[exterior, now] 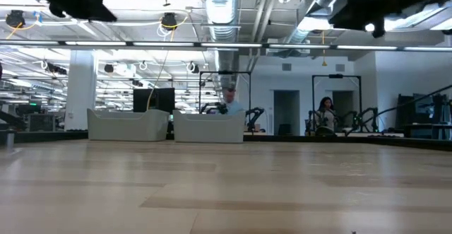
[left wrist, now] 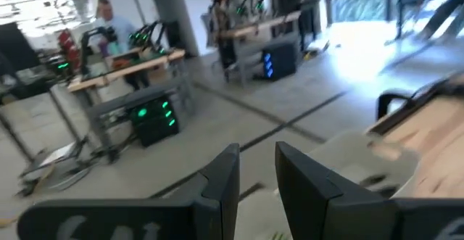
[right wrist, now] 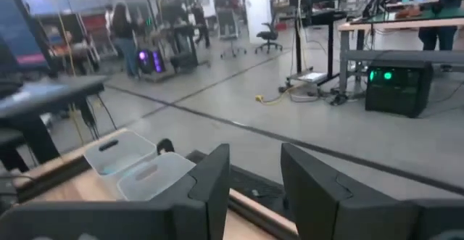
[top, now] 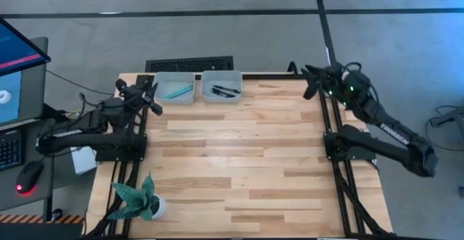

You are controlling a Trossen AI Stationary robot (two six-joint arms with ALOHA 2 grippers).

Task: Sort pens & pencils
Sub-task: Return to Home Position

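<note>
Both arms are finished in matt black. The left arm (top: 94,122) and the right arm (top: 413,150) are built from elongated, boxy links joined by rounded joint housings. White lettering (top: 395,130) is printed along the long link of each arm. Green indicator lights (top: 353,89) are fitted at the wrist of the right arm, where thin black cables (top: 357,69) are routed in loops. Each arm is carried on a black base block (top: 119,149). The left gripper (left wrist: 257,185) and the right gripper (right wrist: 254,185) are each fitted with two flat, dark grey fingers (right wrist: 214,178) with squared, slab-like faces.
</note>
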